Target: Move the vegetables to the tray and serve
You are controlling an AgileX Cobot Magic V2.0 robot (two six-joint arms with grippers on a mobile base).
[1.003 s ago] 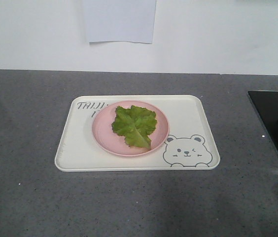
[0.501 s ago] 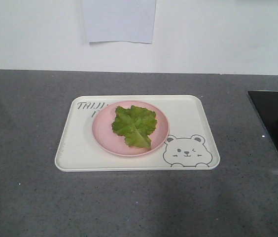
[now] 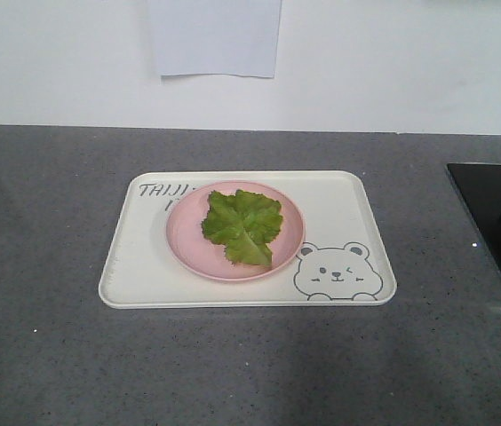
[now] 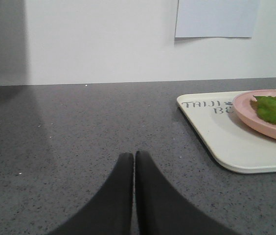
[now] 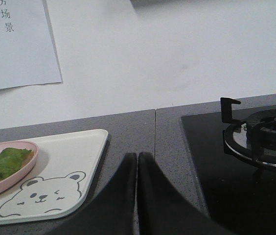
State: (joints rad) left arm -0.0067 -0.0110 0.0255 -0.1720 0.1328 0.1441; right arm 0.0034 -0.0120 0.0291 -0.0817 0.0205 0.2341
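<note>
The green lettuce leaf, the vegetables, lies on a round pink plate that stands on the cream tray with its bear drawing. The left wrist view has the tray and the vegetables at its right edge, well right of my left gripper, which is shut and empty low over the counter. In the right wrist view the tray and the vegetables lie to the left of my right gripper, also shut with nothing in it. Neither gripper shows in the front view.
The tray sits on a grey speckled counter against a white wall. A black hob with a gas burner lies to the right. A sheet of paper hangs on the wall behind.
</note>
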